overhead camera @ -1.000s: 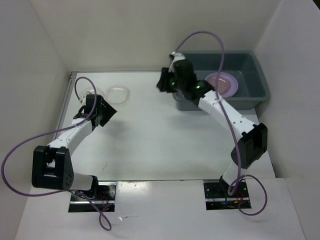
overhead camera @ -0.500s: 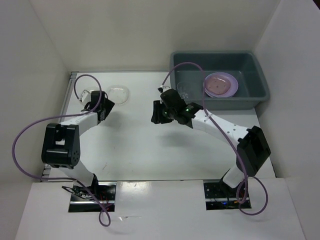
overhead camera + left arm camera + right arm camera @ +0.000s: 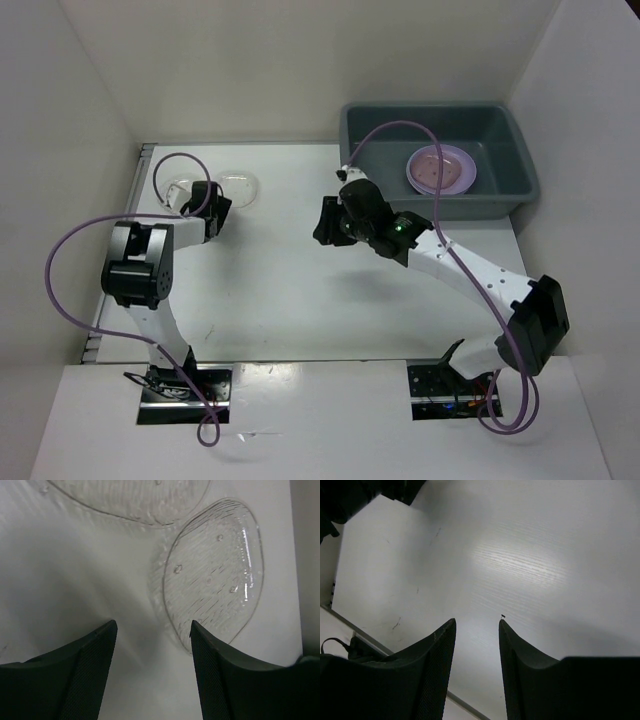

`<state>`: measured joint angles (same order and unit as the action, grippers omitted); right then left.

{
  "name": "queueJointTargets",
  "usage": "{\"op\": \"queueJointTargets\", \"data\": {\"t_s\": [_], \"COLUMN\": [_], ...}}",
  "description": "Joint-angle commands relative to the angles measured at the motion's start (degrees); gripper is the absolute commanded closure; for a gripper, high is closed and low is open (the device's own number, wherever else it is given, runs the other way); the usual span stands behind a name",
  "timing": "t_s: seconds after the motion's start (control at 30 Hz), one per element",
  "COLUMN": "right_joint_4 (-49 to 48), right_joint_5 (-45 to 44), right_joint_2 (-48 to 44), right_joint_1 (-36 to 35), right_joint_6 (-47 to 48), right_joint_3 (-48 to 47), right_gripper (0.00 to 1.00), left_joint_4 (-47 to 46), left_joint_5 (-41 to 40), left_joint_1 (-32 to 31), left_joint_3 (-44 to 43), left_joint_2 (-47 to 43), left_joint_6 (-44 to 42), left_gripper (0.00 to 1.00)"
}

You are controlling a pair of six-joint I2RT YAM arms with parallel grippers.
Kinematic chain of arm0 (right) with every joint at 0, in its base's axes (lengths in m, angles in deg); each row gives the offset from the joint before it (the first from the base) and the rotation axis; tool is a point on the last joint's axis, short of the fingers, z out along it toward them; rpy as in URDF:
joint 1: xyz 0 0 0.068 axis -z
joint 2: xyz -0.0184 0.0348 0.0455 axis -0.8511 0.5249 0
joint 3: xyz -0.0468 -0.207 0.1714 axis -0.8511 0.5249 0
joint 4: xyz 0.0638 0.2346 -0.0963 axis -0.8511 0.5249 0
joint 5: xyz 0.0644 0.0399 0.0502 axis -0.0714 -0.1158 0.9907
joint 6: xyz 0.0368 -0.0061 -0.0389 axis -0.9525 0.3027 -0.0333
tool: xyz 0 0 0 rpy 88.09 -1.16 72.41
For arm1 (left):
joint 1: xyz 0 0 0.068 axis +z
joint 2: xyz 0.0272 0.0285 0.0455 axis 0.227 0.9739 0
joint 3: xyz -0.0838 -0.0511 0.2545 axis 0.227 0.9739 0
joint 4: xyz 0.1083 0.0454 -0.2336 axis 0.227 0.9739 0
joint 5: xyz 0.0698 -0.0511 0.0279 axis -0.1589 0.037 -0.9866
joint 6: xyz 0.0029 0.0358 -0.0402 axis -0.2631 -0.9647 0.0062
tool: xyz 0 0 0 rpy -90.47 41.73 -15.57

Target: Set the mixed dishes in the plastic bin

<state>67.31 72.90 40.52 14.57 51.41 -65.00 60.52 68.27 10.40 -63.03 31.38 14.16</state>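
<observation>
**Top external view: two clear plates on the bench, one pink plate in the bin**

Standing over the rig, I see the plastic bin (image 3: pixel 500 185) at the far right corner of the bench (image 3: pixel 280 290). A pink plate (image 3: pixel 437 167) lies flat on the bin's floor toward its near wall, with a lavender edge showing round it; whether that edge is a second plate underneath I cannot tell.

On the far left of the bench lie two clear plates, one nearer the left wall (image 3: pixel 176 190) and one toward the middle (image 3: pixel 238 187). The left jaws sit low between them.

From the left wrist, the left jaws stand open, with dark ribbed fingers (image 3: pixel 85 670) spread wide over the white surface. One clear plate (image 3: pixel 212 575) lies just ahead, its near rim reaching in by the finger on the right of that view, not gripped. The other clear plate (image 3: pixel 135 497) shows at the top edge, close beside the first. Whether the two touch is hard to tell.

The right jaws hang over the middle of the bench, close to the bin but well apart from the clear plates. From the right wrist they are parted, with fingers (image 3: pixel 437 670) holding nothing and only bare bench between them.
</observation>
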Motion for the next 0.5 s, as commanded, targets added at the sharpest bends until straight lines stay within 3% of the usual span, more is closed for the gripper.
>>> {"op": "queueJointTargets", "data": {"t_s": [0.0,0.2,0.33,0.37,0.47], "right_joint_4": [1.67,3.42,3.43,3.43,3.43], "right_joint_5": [-3.12,-5.15,-6.2,-6.2,-6.82], "right_joint_2": [-3.31,-5.24,-5.78,-5.78,-6.3], "right_joint_1": [-0.62,-0.62,-0.62,-0.62,-0.62], "right_joint_6": [-1.68,-3.34,-3.87,-3.87,-3.87], "right_joint_3": [1.27,3.73,4.26,4.26,4.26], "right_gripper": [0.55,0.55,0.55,0.55,0.55], "left_joint_4": [-4.4,-3.79,-3.26,-2.39,-1.85], "left_joint_5": [1.2,1.82,1.82,1.82,2.43], "left_joint_1": [0.08,0.08,0.08,0.08,0.08], "left_joint_3": [-2.22,-5.29,-6.61,-6.61,-7.93], "left_joint_2": [2.98,5.98,7.11,7.12,7.12], "left_joint_6": [3.33,3.95,3.95,3.95,2.9], "left_gripper": [0.31,0.4,0.57,0.67,0.76]}}
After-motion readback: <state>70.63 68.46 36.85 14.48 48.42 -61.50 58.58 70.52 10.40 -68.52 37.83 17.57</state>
